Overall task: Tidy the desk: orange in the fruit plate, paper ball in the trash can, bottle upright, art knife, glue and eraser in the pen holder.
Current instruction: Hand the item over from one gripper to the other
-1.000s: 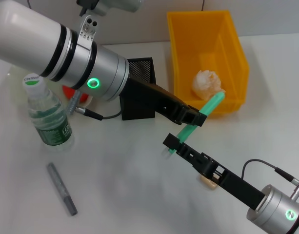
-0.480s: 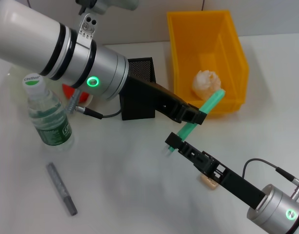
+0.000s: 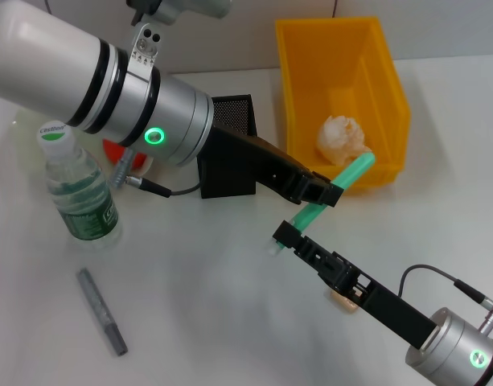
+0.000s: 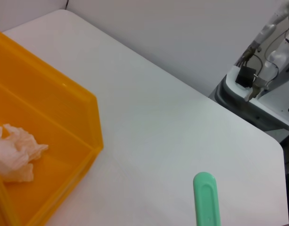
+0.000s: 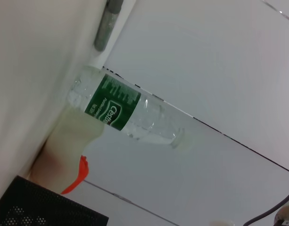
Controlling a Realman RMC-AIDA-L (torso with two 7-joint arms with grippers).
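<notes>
i'm on the knife point(image 3: 336, 187) step, midway through passing it from one arm to the other. the knife hangs tilted in the air over the middle of the bench point(image 3: 230, 305), its upper end reaching toward the near wall of the trash can point(image 3: 391, 121). the left gripper point(image 3: 320, 193) has its jaws pinching the knife about halfway along; the right gripper point(image 3: 285, 237) has its jaws around the lower, white end, though i cannot tell whether they are clamped or only resting against it.

the rest looks mostly done: the paper ball point(image 3: 341, 137) lies in the trash can, the bottle point(image 3: 77, 189) stands upright near the left edge, and a sliver of the orange point(image 3: 117, 150) shows just behind it (the left arm hides the plate, so i can't say how it sits). the glue point(image 3: 101, 312) lies flat toward the near left corner, and the eraser point(image 3: 343, 299) peeks out from under the right arm, so i judge both are yet to be picked up.

next, as i read it, one gripper has to let go cleanly while the other keeps a firm hold. whichever keeps the knife must swing it over the pen holder point(image 3: 228, 149), which stands just behind the left forearm, tip it upright, and lower it through the open top before releasing.
</notes>
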